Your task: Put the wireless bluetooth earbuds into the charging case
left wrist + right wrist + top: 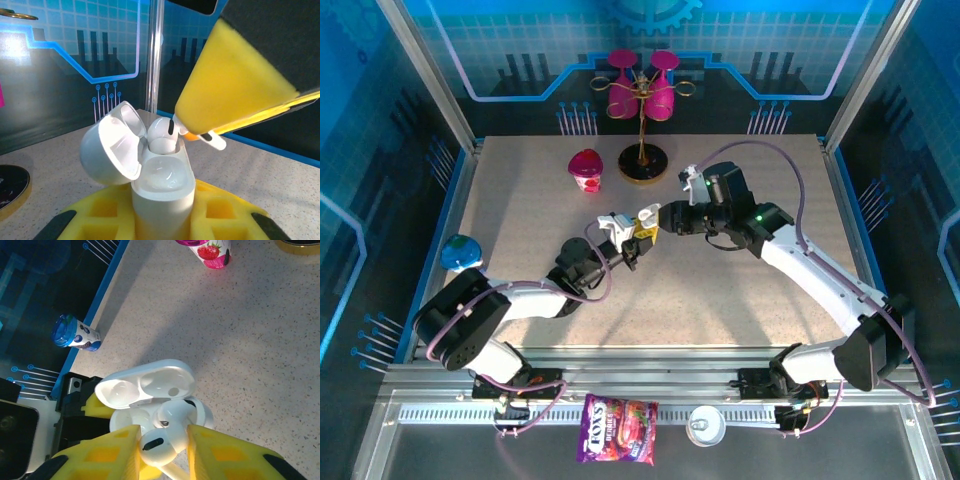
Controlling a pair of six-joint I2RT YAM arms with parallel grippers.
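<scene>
— White charging case [162, 195], lid swung open: who has it?

— My left tool [162, 220] does, yellow pads clamped tight round its base, holding it upright over the speckled tabletop [260, 340]. My right tool [162, 436] is narrowed on one earbud [161, 131], pinched between its pads. The bud is tilted, head at the mouth of the case, stem sticking out sideways. Whether it touches the well, I cannot tell.
</scene>
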